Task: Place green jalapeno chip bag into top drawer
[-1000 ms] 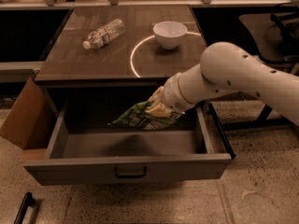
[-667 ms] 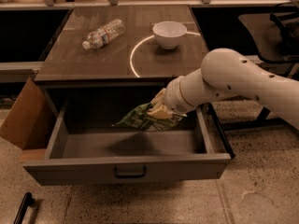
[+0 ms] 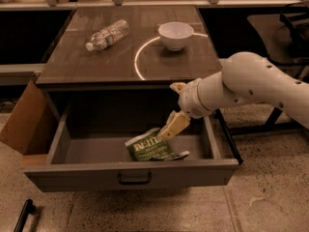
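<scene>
The green jalapeno chip bag [image 3: 148,149] lies on the floor of the open top drawer [image 3: 72,174], right of its middle, with its white lettering facing up. My gripper [image 3: 175,106] is just above and to the right of the bag, over the drawer. Its fingers are spread apart, the lower fingertip [image 3: 174,124] close to the bag's upper right corner and the other up near the tabletop's edge. It holds nothing. The drawer's dark pull handle [image 3: 134,179] is at the centre of the front panel.
On the dark tabletop [image 3: 82,64] above the drawer lie a clear water bottle [image 3: 107,35] and a white bowl [image 3: 175,35]. A brown cardboard flap [image 3: 21,122] stands against the drawer's left side. A dark bar [image 3: 21,216] lies on the floor at the bottom left.
The bag was held in my gripper above the drawer. Now it lies on the drawer floor and my gripper has opened and shifted slightly to the right.
</scene>
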Robot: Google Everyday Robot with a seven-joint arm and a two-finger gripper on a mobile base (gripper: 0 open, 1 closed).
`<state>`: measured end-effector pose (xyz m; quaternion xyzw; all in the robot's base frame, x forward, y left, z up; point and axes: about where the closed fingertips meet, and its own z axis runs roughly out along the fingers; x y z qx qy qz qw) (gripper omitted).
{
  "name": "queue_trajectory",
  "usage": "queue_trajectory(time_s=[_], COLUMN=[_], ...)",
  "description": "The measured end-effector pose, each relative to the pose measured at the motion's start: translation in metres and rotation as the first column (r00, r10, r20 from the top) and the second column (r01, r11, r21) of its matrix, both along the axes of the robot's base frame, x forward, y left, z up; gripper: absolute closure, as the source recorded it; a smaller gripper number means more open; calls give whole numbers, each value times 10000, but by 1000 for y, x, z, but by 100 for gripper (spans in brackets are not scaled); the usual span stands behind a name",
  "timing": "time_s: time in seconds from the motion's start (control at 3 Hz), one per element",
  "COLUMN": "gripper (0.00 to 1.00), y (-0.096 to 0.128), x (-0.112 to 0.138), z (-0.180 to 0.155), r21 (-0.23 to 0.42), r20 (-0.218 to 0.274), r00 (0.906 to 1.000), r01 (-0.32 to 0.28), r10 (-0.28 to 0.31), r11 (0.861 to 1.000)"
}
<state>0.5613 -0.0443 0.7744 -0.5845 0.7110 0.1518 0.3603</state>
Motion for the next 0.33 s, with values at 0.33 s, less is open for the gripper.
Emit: queue_trajectory(time_s=[0.33], gripper=[0], y=[-35], x=[-9], z=[20], r21=[258], r20=[230], r00=[9987], r01=[443], r10=[-449], r11=[9987])
